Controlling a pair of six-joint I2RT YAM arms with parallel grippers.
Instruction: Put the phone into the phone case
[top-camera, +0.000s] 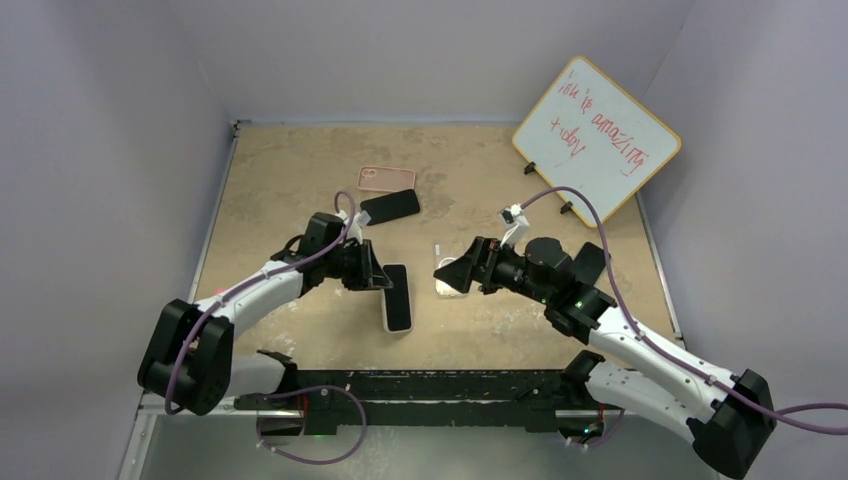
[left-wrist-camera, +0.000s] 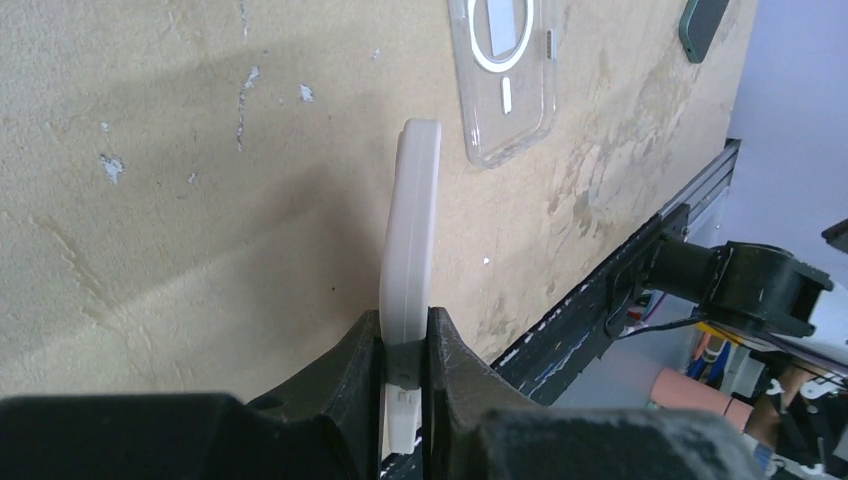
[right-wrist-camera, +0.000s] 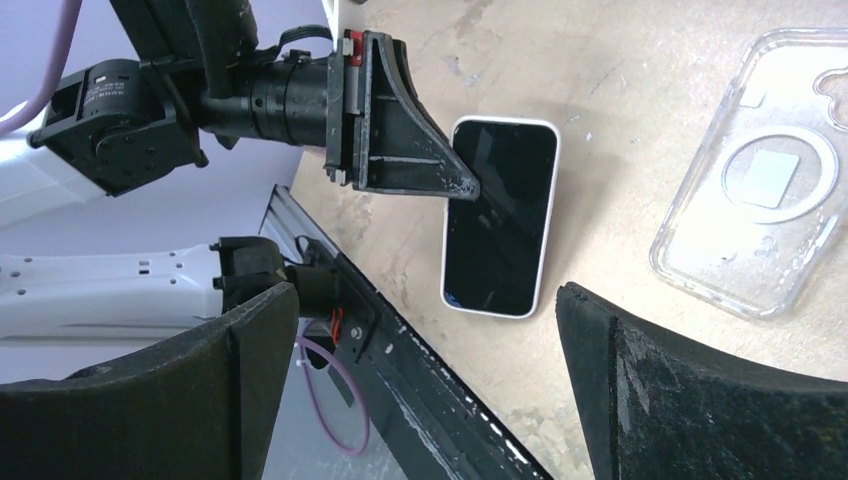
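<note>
My left pincer (left-wrist-camera: 405, 345) is closed on the white phone (left-wrist-camera: 410, 230), and the two fingers press on its front and back faces, part-way along one long side. The dark screen of the phone is turned toward my right arm. I cannot tell if its far end touches the table (top-camera: 300, 170). My right pincer (right-wrist-camera: 425, 310) is wide open and holds nothing. It hangs just beside the clear phone case (right-wrist-camera: 760, 200), which lies flat, near the phone but apart from it. Farther back lie a black phone (top-camera: 390, 207) and a pink case (top-camera: 386, 178).
</note>
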